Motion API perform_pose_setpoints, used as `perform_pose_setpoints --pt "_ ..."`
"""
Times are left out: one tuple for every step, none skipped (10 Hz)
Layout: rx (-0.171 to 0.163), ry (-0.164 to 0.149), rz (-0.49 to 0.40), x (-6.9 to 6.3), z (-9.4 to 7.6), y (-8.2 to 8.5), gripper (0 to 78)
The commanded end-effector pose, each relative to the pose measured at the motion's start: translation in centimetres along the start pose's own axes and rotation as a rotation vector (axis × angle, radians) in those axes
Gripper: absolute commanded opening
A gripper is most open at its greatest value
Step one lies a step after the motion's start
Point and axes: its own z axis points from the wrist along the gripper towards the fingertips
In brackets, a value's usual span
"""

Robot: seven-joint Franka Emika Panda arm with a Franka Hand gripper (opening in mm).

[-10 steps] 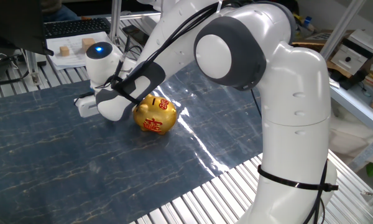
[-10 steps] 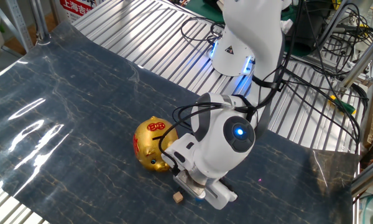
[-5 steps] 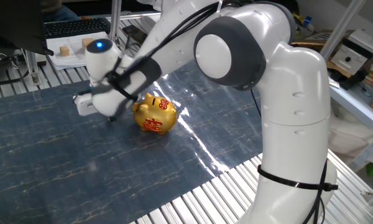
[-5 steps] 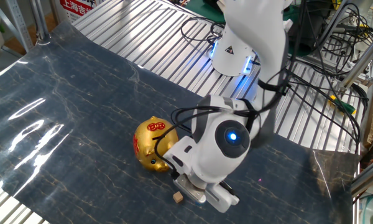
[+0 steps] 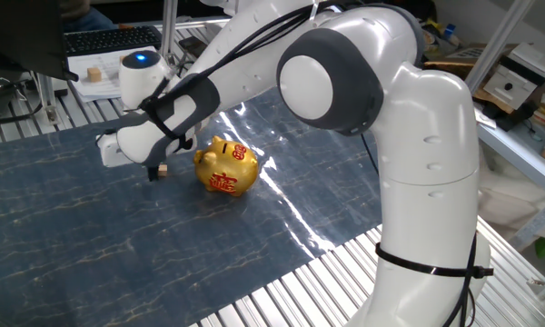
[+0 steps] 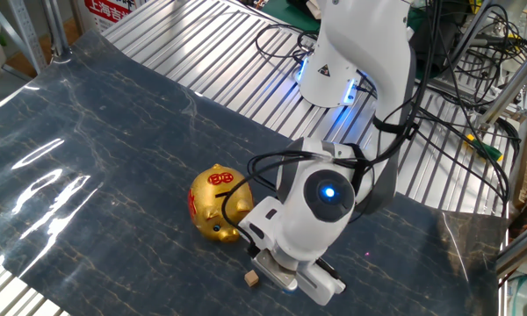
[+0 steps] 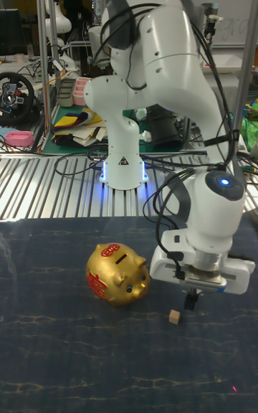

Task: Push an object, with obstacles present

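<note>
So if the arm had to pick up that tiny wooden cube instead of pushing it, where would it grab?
Probably from straight above, closing on two opposite flat sides of the wooden cube. It sits flat on the mat, too low to reach sideways, and the gold piggy bank crowds one side.

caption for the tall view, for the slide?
Franka claw poised just above and beside the tiny cube on the dark mat, gold piggy bank standing close on the cube's other side.

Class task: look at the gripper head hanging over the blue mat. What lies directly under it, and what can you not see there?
Just below the gripper, a tiny wooden cube sits on the blue mat, right of the gold piggy bank. Whether fingertips touch it is unclear.
</note>
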Motion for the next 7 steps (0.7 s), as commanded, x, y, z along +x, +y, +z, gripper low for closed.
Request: perform_pose_setpoints --pt "0.015 -0.042 -0.031 -0.38 0.08 0.07 0.0" --pt "0.022 -0.047 -0.043 -0.57 -0.07 -0.12 0.0" --pt "0.019 -0.054 -0.058 -0.83 -0.21 -0.35 0.0" --pt "0.015 -0.056 -0.068 -1.08 -0.25 -0.50 0.0" --pt "0.012 -0.056 -0.069 -1.19 -0.20 -0.53 0.0" --pt "0.011 -0.057 -0.067 -1.23 -0.11 -0.48 0.0" --pt "0.005 -0.055 -0.067 -1.24 -0.05 -0.45 0.0"
